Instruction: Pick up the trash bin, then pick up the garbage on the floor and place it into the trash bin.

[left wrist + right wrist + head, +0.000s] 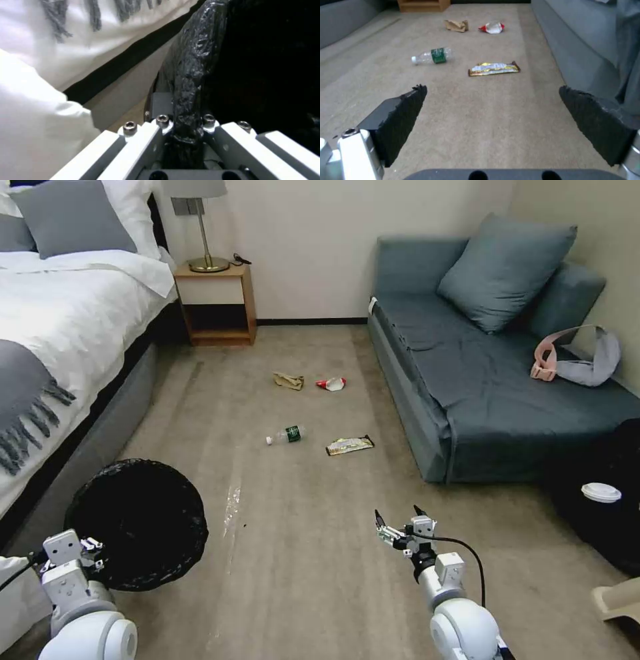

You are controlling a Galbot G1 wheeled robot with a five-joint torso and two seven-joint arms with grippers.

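The trash bin (137, 523), round and lined with a crinkled black bag, is at lower left beside the bed. My left gripper (90, 551) is shut on its rim (186, 100), the black bag pinched between the fingers. My right gripper (399, 519) is open over bare carpet, its pads (403, 117) wide apart. The garbage lies ahead on the floor: a clear bottle with a green label (287, 435) (432, 56), a black-and-yellow wrapper (349, 445) (494, 68), a crumpled brown paper bag (289, 381) (456, 25) and a red-and-white wrapper (331, 384) (491, 27).
A bed (60, 327) runs along the left, a wooden nightstand (217, 303) stands at the back wall, and a blue sofa (493, 373) lines the right. A black bulky thing with a white disc (600, 493) sits at right. Open carpet lies between bed and sofa.
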